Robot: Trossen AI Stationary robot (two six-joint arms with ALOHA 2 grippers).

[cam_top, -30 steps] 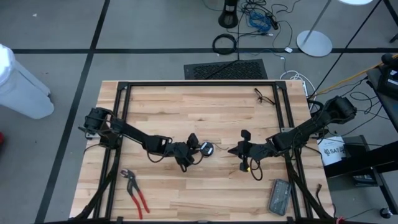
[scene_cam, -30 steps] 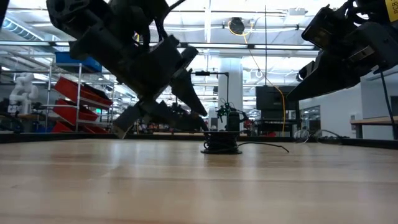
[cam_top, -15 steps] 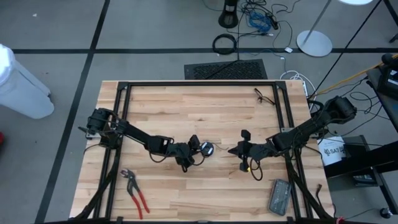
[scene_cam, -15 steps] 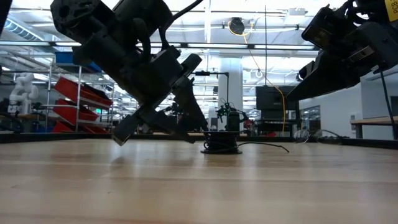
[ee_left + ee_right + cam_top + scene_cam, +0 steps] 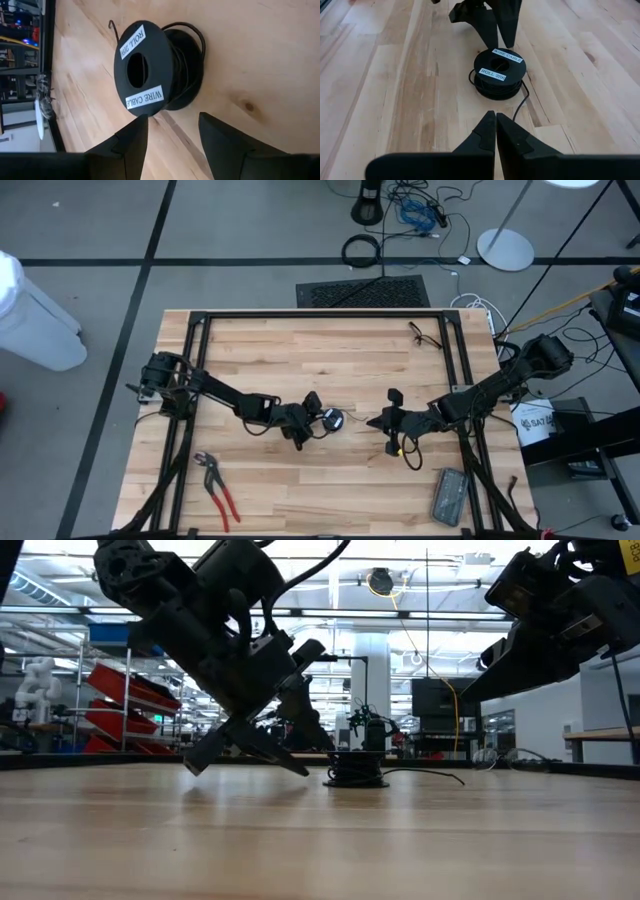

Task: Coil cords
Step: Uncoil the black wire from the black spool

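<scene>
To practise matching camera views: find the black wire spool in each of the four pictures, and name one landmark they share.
High view: wire spool at table centre, between both grippers.
Low view: spool right of centre, on the tabletop.
Left wrist view: spool upper middle, beyond the open left gripper.
Right wrist view: spool centre, beyond the shut right gripper.
Shared landmark: the wooden table.

Bright, even overhead light; soft shadows

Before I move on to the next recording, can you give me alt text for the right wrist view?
A small black spool of thin wire, labelled WIRE CABLE, lies flat on the light wooden table, a loose strand trailing from it. The right gripper points at it, fingers shut, while the left gripper stands open just beyond the spool.
</scene>
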